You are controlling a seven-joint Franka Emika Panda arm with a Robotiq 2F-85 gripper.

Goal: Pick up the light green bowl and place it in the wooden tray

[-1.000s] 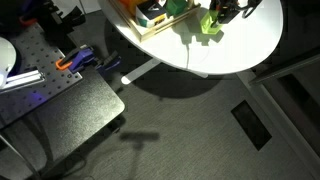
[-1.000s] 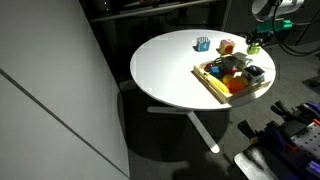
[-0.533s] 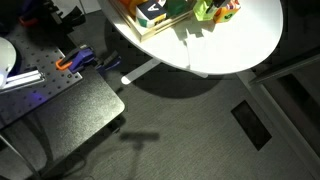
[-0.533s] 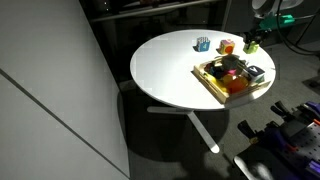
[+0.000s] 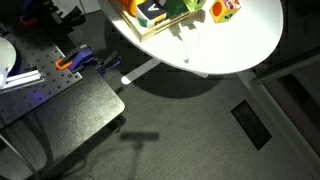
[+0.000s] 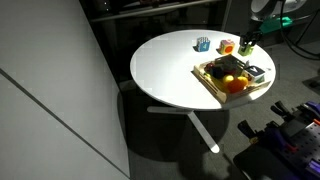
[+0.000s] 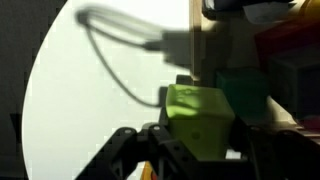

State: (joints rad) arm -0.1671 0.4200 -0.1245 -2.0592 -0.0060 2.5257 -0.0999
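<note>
We've got the small pale yellow-green square bowl [image 7: 200, 115] pinched in the gripper [image 7: 195, 137], hanging close to the tan wooden rectangular tray [image 6: 208, 84]. Pickup looks done; setting it inside and letting go remains.

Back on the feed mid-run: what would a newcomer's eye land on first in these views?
The round white table glows against the dark floor, and the wooden tray, crowded with colourful items, sits near its edge. In the wrist view the light green bowl fills the middle of the frame. It is held in the gripper over the table, close by the tray.
</note>
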